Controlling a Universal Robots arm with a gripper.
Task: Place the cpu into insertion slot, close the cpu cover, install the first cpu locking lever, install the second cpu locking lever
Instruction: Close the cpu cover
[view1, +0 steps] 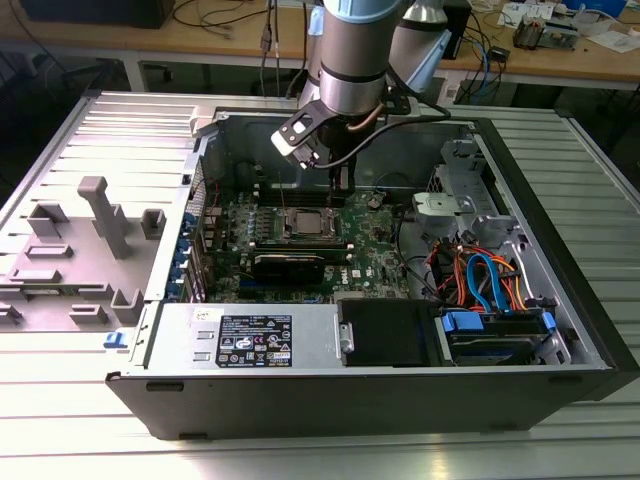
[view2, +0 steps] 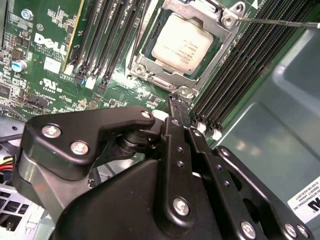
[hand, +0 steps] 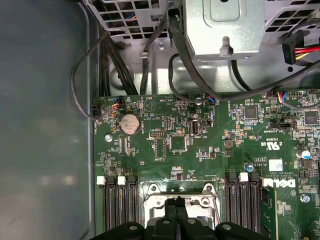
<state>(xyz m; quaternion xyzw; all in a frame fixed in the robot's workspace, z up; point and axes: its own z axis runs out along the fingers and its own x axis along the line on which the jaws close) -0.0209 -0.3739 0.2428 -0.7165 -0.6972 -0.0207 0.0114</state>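
**Claw closed at seated chip**

The black two-fingered gripper (view2: 177, 102), fingers pressed together and empty, hangs at the edge of the silver-rimmed square insertion slot (hand: 200, 201). Beyond it, the thin silvery cpu cover (view2: 144, 56) lies flat around the dull grey square cpu (view2: 184, 44) on the green circuit board (hand: 165, 125).

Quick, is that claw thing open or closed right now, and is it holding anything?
Gripper: shut, fingers together, nothing seen between them; tip near the cpu cover.
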